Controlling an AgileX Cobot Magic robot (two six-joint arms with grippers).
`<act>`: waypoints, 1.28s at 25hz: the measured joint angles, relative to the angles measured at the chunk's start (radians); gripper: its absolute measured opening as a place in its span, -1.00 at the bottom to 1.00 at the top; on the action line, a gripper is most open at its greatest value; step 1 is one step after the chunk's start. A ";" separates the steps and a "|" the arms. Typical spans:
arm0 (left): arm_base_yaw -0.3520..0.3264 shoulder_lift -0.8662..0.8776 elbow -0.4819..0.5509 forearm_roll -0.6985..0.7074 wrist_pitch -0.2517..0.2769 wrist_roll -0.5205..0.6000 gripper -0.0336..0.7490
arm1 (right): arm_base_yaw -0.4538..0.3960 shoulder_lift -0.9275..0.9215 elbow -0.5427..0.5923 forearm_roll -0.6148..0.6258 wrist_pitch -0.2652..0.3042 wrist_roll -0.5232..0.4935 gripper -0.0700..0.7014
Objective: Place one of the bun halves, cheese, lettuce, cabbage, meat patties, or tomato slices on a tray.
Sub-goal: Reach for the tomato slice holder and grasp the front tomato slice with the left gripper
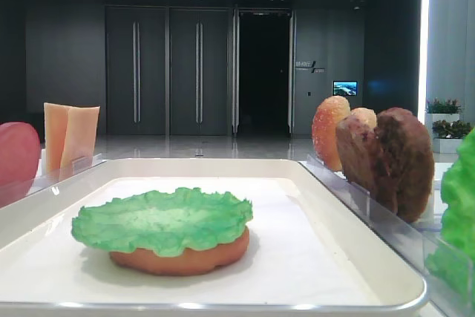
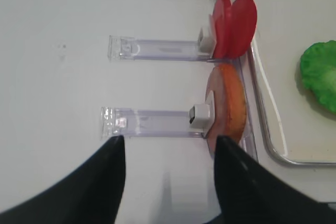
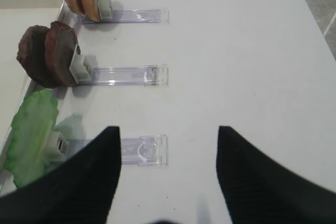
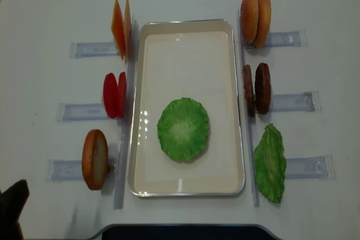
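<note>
Tray centre table: lettuce lying on a bun half | 9 o'clock: tomato slices upright in clear holder | 3 o'clock: meat patties | left gripper spread wide, holding nothing | right gripper spread wide, holding nothing | no readable writing

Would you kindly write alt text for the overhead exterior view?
A white tray holds a green lettuce leaf. Left of it stand cheese, tomato slices and a bun half; right, two bun halves, meat patties and more lettuce.
</note>
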 joint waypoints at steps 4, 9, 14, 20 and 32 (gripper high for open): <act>0.000 0.104 -0.022 0.000 0.000 -0.013 0.14 | 0.000 0.000 0.000 0.000 0.000 0.000 0.26; 0.000 0.244 -0.064 0.001 -0.003 -0.020 0.14 | 0.000 0.000 0.000 0.000 0.000 0.000 0.26; 0.000 0.382 -0.121 0.003 -0.010 -0.020 0.14 | 0.000 0.000 0.000 0.000 0.000 0.000 0.26; 0.000 0.563 -0.224 0.003 -0.021 -0.026 0.14 | 0.000 0.000 0.000 0.000 0.000 0.000 0.26; 0.000 0.929 -0.484 0.003 -0.008 -0.028 0.14 | 0.000 0.000 0.000 0.000 0.000 0.000 0.26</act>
